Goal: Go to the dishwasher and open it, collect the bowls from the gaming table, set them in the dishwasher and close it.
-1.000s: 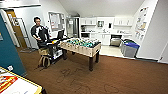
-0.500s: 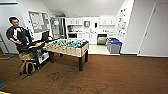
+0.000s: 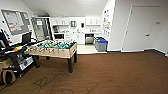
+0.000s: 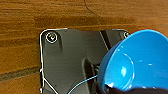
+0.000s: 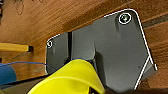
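Left wrist view, blue bowl [image 4: 140,62] (rim cropped)

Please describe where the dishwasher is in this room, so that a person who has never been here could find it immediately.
Look past the table-football table to the small white kitchen at the far end of the room. The dishwasher is built in under the counter, just left of the blue-lidded bins. Its grey metal front stands out from the white cabinet doors beside it.
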